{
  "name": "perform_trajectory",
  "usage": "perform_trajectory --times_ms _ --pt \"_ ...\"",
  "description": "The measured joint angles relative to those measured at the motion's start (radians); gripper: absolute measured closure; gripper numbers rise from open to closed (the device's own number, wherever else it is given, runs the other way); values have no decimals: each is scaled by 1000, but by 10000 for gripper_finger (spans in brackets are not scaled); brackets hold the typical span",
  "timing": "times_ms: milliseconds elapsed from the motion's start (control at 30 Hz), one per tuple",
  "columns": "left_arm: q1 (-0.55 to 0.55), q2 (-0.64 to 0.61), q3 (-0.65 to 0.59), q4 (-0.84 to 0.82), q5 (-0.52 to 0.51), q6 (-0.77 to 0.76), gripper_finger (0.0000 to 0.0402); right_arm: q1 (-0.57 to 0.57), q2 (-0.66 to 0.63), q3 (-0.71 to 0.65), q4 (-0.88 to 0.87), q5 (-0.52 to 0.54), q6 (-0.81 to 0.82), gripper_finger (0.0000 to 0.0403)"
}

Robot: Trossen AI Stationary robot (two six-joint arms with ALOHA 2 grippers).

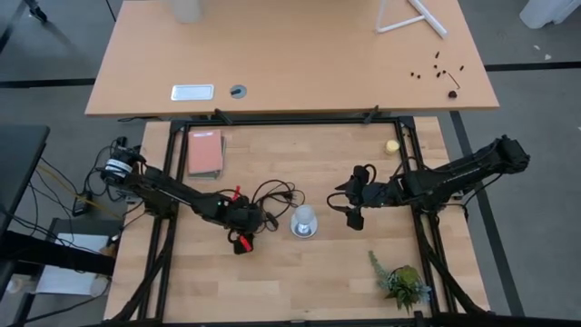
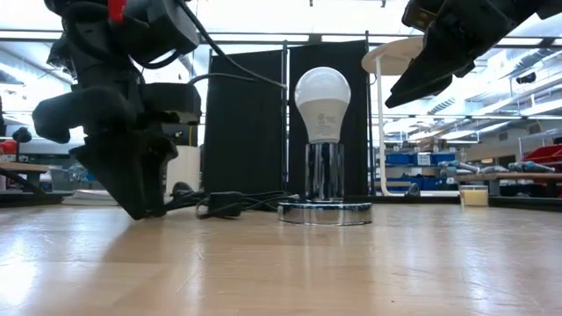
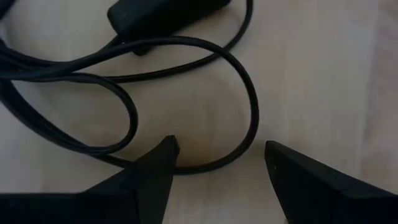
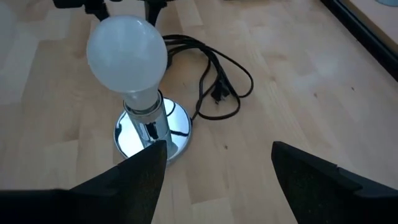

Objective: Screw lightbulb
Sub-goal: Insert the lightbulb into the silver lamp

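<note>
The white lightbulb (image 1: 304,218) stands upright in a chrome socket post on a round silver base (image 2: 325,211); it also shows in the low view (image 2: 322,101) and the right wrist view (image 4: 127,53). The black cord (image 1: 272,193) runs from the base toward the left. My left gripper (image 1: 245,225) is open and low at the table, left of the base, its fingers on either side of a loop of cord (image 3: 245,124). My right gripper (image 1: 349,205) is open and empty, above the table to the right of the bulb.
A pink notebook (image 1: 205,153) lies at the far left and a small yellow candle (image 1: 391,145) at the far right. A green plant sprig (image 1: 399,280) lies near the front right. A larger desk (image 1: 290,54) stands beyond the far edge.
</note>
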State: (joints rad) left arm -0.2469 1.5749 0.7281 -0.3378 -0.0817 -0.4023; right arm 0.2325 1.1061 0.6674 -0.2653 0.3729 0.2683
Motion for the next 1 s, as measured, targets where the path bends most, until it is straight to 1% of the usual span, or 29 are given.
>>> perform_trajectory --times_ms 133,233,333,433,533,567,667,833,1000 --pt "2 -1 3 -6 -56 2 147 0 0 0 1 0 -1 104" --pt "3 1 23 -59 -115 45 147 0 0 0 1 0 -2 104" --pt "3 2 48 -142 -205 101 147 0 0 0 1 -5 -2 104" --pt "5 3 63 -215 -333 162 147 1 0 0 0 -6 -2 104" --pt "5 4 69 -192 -437 189 147 1 0 0 0 -6 1 104" --pt "5 3 69 -186 -455 189 147 1 0 0 0 -6 1 104" --pt "5 3 80 -176 -447 187 147 8 0 0 0 -6 1 104" --pt "-13 -9 133 -163 -420 151 147 15 0 0 0 -7 1 104" --pt "-48 -19 150 -65 -419 134 147 15 0 0 -7 -7 0 104"
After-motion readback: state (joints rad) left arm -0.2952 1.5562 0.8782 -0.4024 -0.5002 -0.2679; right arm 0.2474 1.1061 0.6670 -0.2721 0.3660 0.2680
